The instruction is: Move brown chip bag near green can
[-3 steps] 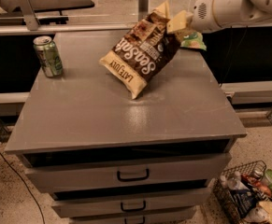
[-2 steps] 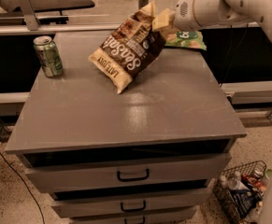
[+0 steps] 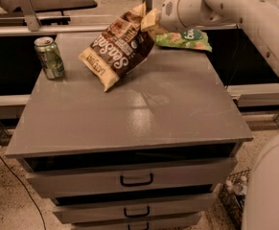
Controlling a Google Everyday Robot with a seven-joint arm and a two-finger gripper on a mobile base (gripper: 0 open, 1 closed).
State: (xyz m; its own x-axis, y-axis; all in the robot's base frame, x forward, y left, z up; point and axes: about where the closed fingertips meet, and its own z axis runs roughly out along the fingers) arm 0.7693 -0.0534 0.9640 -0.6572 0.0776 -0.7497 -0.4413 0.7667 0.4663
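Note:
The brown chip bag (image 3: 117,47) hangs tilted above the grey cabinet top (image 3: 129,114), its lower cream end pointing down-left, just over the surface. My gripper (image 3: 151,20) is shut on the bag's upper cream end, at the back middle of the top. The green can (image 3: 49,57) stands upright at the back left corner, a short way left of the bag's lower end.
A green snack bag (image 3: 184,39) lies at the back right, just behind my arm (image 3: 225,6). The cabinet has drawers (image 3: 136,180) below its front edge. A wire basket with items (image 3: 232,195) stands on the floor at the right.
My gripper has carried the brown chip bag leftward toward the green can. The can and the green snack bag have not moved.

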